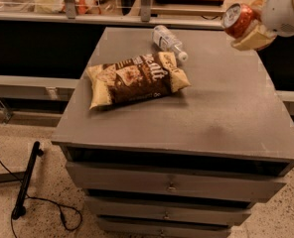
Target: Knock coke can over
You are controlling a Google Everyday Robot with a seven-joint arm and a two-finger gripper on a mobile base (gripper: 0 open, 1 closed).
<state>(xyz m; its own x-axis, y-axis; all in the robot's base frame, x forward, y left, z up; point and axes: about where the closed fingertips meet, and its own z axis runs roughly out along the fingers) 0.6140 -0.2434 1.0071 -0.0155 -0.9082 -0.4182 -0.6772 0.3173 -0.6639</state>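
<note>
Grey cabinet top (226,113), flat and matte, with drawers stacked below the front edge.

Two items lie directly on it:
- Chip bag (137,78): brown and cream, lying flat, around 10 o'clock from the top's centre. Its long axis runs from 8 o'clock to 2 o'clock.
- Clear water bottle (168,41): on its side at 12 o'clock, near the far edge. Its cap points toward 4 o'clock and sits just beside the bag's far right corner; I can't tell if they touch.

There is a faint dark smudge (216,132) on the bare surface, toward 5 o'clock.

The gripper (247,28) is off the surface, in the air at 2 o'clock over the far right corner. It is clamped on the coke can (238,19), which is tilted and not on the top.
</note>
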